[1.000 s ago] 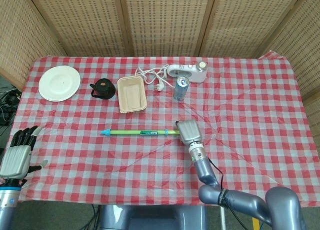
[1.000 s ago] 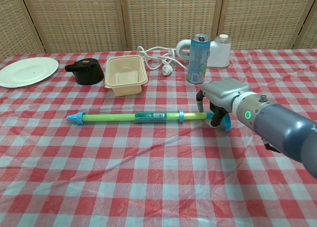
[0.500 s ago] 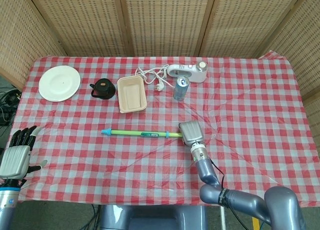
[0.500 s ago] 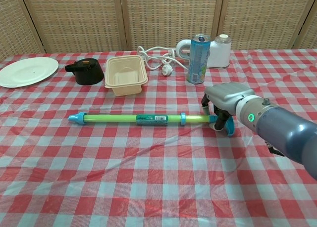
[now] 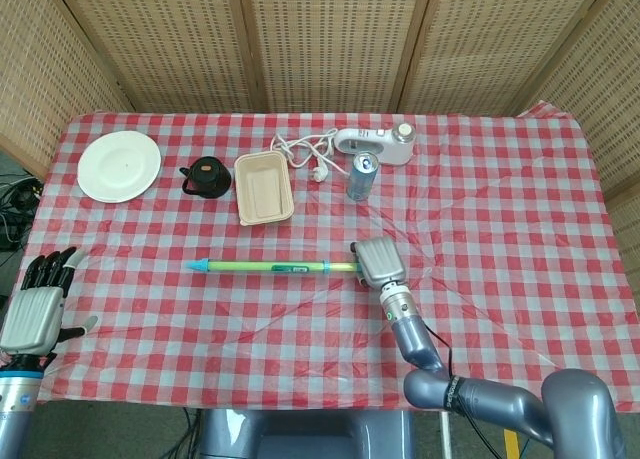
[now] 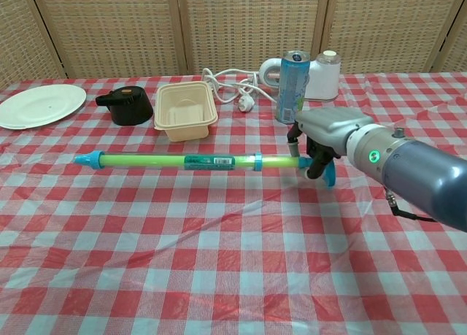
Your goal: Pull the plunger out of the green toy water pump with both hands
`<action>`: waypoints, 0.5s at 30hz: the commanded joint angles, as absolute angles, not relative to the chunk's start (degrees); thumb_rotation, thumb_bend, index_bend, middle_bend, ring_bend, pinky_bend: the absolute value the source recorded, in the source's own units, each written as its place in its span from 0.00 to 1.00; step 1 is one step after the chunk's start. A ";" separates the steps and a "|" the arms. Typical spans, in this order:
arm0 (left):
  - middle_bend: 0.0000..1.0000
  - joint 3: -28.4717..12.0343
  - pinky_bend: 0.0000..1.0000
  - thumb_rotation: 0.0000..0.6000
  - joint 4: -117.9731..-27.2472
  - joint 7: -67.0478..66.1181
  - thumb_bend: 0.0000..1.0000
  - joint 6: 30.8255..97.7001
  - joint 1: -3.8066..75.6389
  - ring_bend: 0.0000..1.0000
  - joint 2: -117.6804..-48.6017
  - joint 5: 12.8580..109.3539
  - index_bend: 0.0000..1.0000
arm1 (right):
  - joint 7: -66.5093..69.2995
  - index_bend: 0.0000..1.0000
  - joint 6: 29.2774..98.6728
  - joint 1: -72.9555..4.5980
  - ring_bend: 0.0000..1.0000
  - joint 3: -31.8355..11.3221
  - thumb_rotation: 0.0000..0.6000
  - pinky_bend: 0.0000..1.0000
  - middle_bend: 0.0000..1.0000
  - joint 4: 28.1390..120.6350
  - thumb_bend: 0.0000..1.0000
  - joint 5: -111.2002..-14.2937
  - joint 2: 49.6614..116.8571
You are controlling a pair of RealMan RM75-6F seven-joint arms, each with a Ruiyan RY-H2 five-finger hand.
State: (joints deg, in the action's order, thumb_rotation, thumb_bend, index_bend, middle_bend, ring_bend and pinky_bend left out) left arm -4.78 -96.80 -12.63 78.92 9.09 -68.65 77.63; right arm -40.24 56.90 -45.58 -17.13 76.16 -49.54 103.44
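Note:
The green toy water pump [image 5: 270,266] is a long thin green tube with a blue tip pointing left and a blue handle at its right end. My right hand [image 5: 378,262] grips that handle end. In the chest view the pump [image 6: 160,161] hangs roughly level, a little above the checked cloth, with my right hand [image 6: 321,141] wrapped around its blue end. My left hand [image 5: 35,304] hovers at the table's left front corner, far from the pump, its fingers apart and nothing in it. The chest view does not show the left hand.
Along the back stand a white plate [image 5: 119,165], a black lidded pot [image 5: 206,176], a beige food box [image 5: 264,187], a blue drink can [image 5: 362,175] and a white appliance [image 5: 375,144] with a coiled cord. Wicker screens close off the rear.
My right hand has risen, taking the pump off the cloth, and the blue tip has shifted to the left. My left hand has hardly moved.

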 commanded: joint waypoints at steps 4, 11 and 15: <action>0.00 -6.72 0.00 1.00 -101.10 -15.88 0.19 78.07 11.00 0.00 -66.35 76.34 0.00 | -39.35 0.82 55.42 -46.29 1.00 -18.77 1.00 0.69 1.00 83.08 0.56 -46.77 98.26; 0.00 -10.11 0.00 1.00 -105.13 -20.31 0.20 75.72 14.85 0.00 -64.41 73.76 0.00 | -40.57 0.82 56.37 -47.37 1.00 -18.90 1.00 0.69 1.00 87.24 0.56 -45.11 94.89; 0.22 -12.30 0.17 1.00 -106.52 -22.02 0.20 74.00 17.43 0.23 -63.93 71.90 0.06 | -40.57 0.82 56.83 -47.88 1.00 -19.14 1.00 0.69 1.00 88.63 0.56 -44.35 93.86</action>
